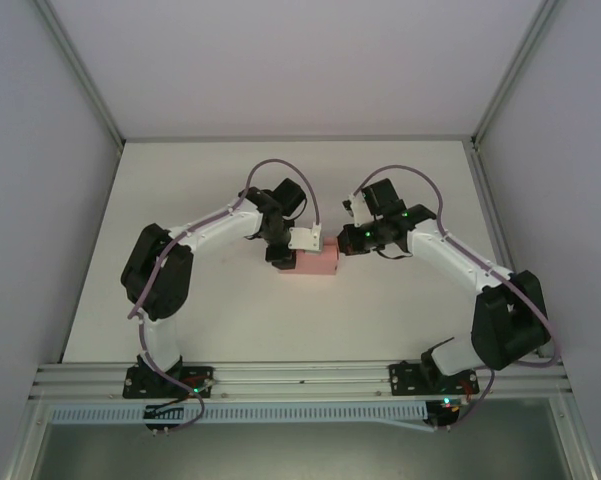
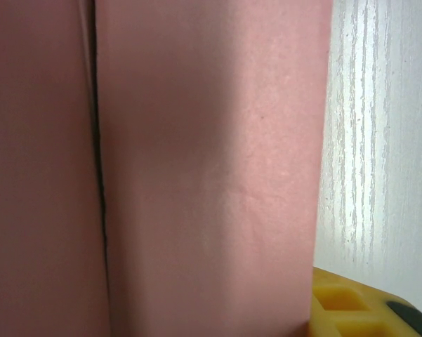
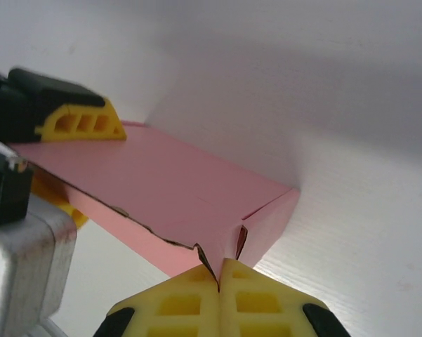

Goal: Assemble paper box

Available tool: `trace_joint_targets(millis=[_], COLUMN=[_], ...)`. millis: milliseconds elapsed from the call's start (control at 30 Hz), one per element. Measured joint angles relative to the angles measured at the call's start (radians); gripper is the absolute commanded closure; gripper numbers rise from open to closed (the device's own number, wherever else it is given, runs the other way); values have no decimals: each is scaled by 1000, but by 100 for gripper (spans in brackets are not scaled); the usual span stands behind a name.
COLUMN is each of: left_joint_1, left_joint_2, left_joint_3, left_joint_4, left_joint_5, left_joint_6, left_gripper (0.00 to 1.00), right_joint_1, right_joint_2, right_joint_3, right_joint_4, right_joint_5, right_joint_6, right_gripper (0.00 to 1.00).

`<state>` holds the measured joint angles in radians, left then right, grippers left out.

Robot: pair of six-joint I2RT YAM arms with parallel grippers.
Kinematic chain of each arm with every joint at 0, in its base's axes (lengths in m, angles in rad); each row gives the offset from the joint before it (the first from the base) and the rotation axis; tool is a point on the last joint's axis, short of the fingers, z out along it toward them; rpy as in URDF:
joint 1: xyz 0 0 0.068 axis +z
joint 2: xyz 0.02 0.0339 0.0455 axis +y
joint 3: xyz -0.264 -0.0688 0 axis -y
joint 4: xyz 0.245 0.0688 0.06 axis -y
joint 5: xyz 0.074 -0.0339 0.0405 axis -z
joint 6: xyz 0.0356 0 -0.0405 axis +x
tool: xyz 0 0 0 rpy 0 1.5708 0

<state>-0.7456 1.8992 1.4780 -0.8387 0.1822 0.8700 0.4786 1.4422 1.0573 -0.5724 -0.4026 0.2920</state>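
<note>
The paper box [image 1: 315,262] is a small closed pink box lying on the white table between both arms. My left gripper [image 1: 285,250] is at its left end. The pink card [image 2: 211,175] lies right against the left wrist camera, with one yellow finger [image 2: 337,302] beside its right edge. In the right wrist view, the left gripper's fingers [image 3: 77,123] sit above and below the far end of the box [image 3: 161,182], clamping it. My right gripper [image 3: 220,270] is shut, pinching a card corner at the near right end, where a seam gapes slightly. From above, the right gripper [image 1: 345,240] touches the box's right end.
The white table [image 1: 210,330] is walled by pale panels on the left, back and right. An aluminium rail [image 1: 300,375] with both arm bases runs along the near edge. Purple cables loop over each arm.
</note>
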Motion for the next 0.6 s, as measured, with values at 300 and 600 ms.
trace_joint_targets(millis=[300,600], left_joint_1=[0,0], left_joint_2=[0,0], left_joint_3=[0,1], left_joint_4=[0,0], left_joint_5=[-3,-7], left_joint_6=[-21,-43], left_gripper=[62,57], right_joint_1=[29,164], right_joint_2=[-82,-199], right_joint_3=[-140,-351], right_joint_4=[186,467], right_joint_5=[71,337], right_joint_6=[120,119], right_gripper=[100,100])
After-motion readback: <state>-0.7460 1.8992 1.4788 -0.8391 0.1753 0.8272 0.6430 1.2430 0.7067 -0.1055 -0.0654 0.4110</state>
